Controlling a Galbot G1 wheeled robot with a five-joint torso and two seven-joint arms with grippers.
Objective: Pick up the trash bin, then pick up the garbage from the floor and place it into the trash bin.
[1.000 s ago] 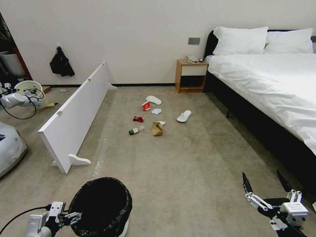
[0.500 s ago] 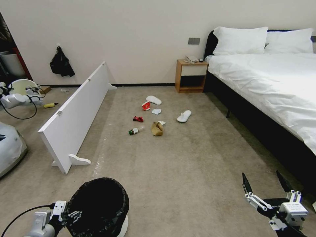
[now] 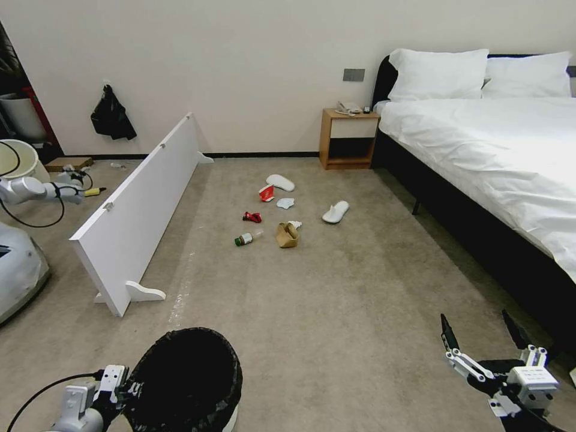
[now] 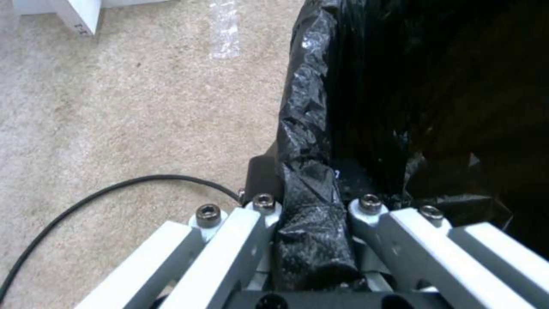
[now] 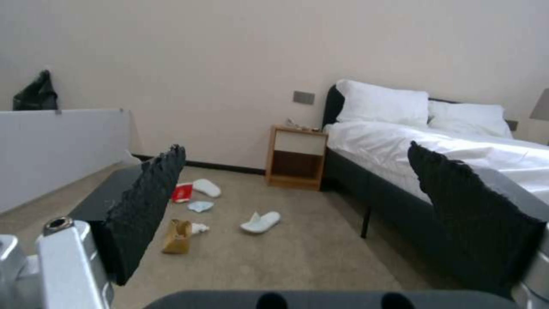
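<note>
A: Bin first. Where does the trash bin [image 3: 186, 381] sit?
B: On the carpet near the robot's left, black liner folded over its rim. The left end effector [image 4: 312, 214] is clamped on that rim, bag plastic pinched between its fingers [image 4: 251, 214].
A: And the right end effector [image 3: 480, 345]?
B: Low on the robot's right, near the bed [image 3: 480, 150], spread wide with nothing in it.
A: The garbage?
B: Scattered on the floor well ahead, in front of the nightstand [image 3: 349, 138]: a brown paper bag [image 3: 287, 234], a green-capped bottle [image 3: 245, 239], a red wrapper [image 3: 252, 216], a red-and-white carton [image 3: 266, 192], tissues [image 3: 285, 203] and two white slippers [image 3: 335, 212].
A: Anything else?
B: A white board [image 3: 138, 210] stands on edge to the left.
</note>
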